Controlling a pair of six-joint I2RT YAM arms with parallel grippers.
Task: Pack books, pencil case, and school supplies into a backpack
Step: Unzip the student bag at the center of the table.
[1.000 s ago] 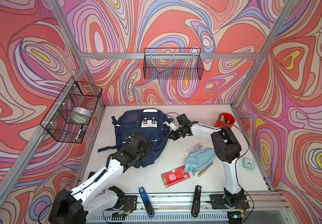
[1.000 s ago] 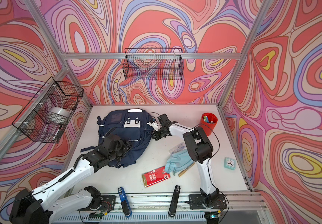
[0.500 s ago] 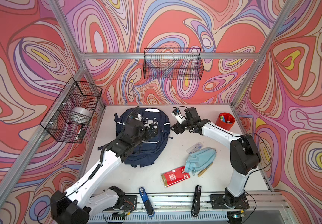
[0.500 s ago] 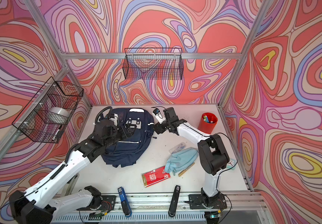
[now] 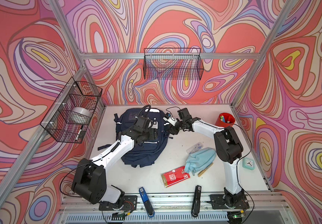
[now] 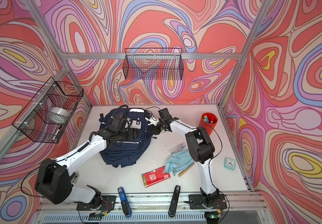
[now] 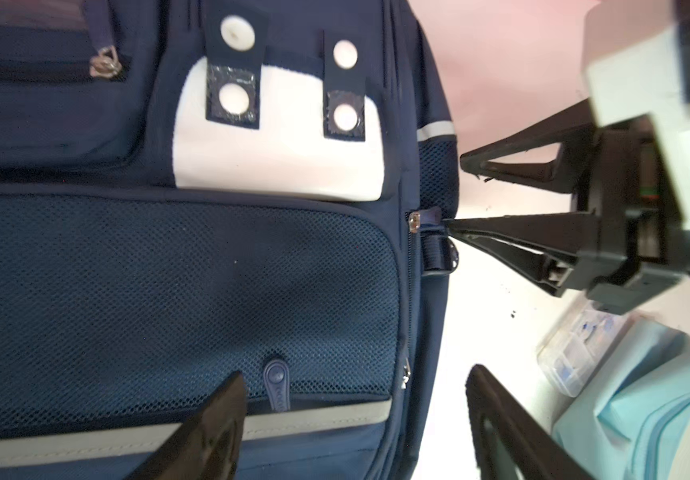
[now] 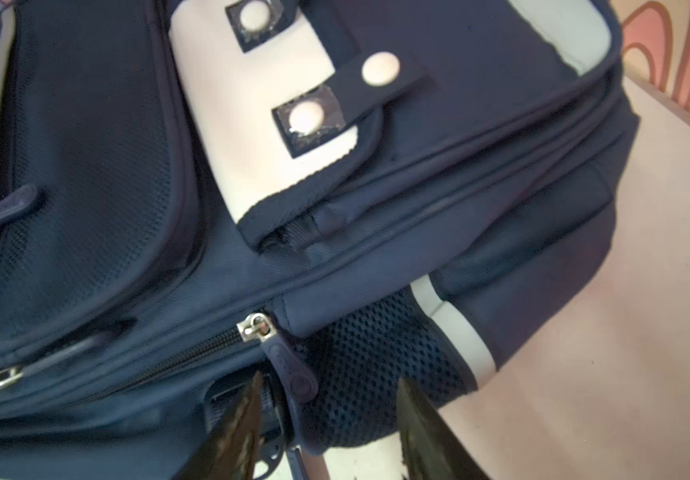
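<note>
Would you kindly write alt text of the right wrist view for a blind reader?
The open right hand brackets a dark zip pull on the side of a navy backpack that fills the frame. A white patch with snap buttons, a mesh pocket and pale table also show.

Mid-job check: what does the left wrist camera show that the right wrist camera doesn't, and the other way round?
Left wrist only: the right end effector seen from outside, jaws apart at the side of the backpack, plus the light-blue pencil case and the clear plastic packet beyond it.

Right wrist only: the white panel at the top end of the backpack.

Both: the navy backpack, its white patch with snap straps, the mesh front pocket, and two zip sliders along the side, one with its navy pull tab at the right end effector's open jaws.
</note>
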